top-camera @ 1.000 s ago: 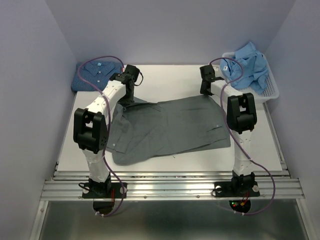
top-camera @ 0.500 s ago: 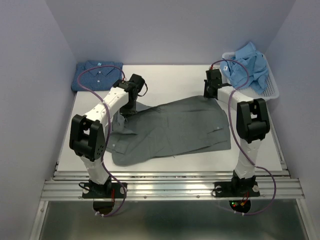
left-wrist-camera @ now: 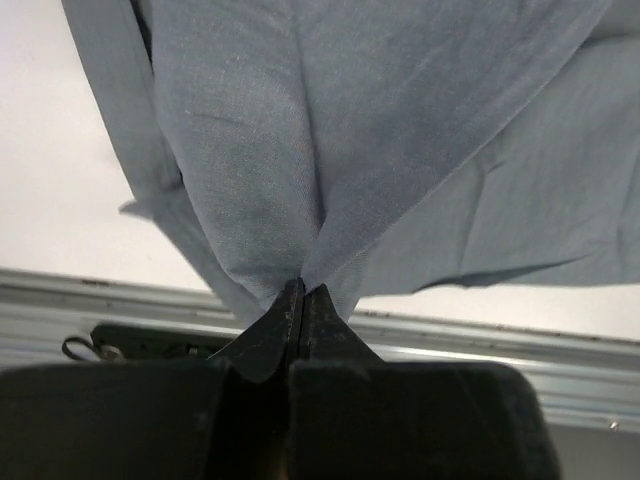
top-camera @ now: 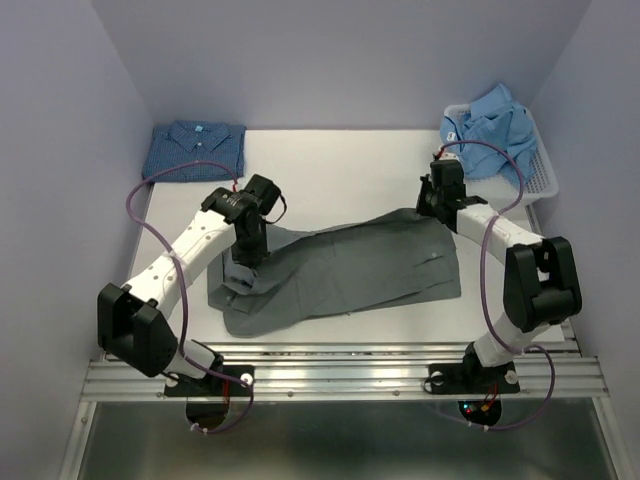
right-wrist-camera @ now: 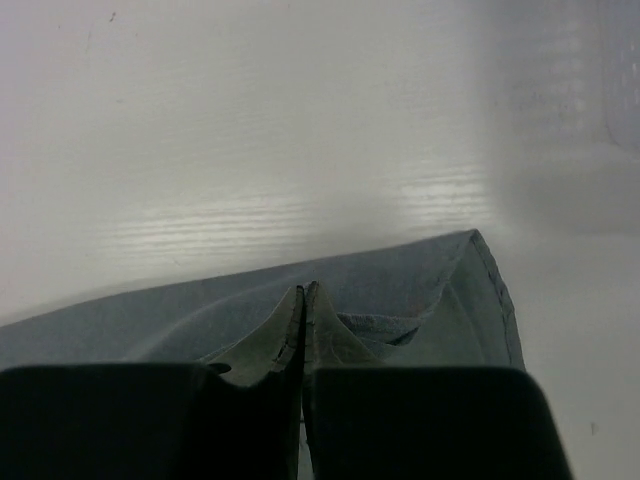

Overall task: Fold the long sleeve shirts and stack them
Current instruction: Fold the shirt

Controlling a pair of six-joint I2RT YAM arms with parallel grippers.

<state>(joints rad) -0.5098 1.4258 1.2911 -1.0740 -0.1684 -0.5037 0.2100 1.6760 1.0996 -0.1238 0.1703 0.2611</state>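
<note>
From above we see the bench (top-camera: 330,160) with the grey shirt (top-camera: 340,270) rumpled across it, yet the grips are hidden there. Only the wrist views show our left claw (left-wrist-camera: 303,290) and right claw (right-wrist-camera: 303,290) pinched tight on its cloth.

The left arm's elbow sits low by the bench's near left corner, its forearm slanting inward. The left gripper (top-camera: 247,258) points down, jaws pinched tight on the grey shirt (top-camera: 350,265). The right arm's elbow juts toward the right edge, forearm angling back and inward. The right gripper (top-camera: 427,203) is clamped on the shirt's far edge.
</note>
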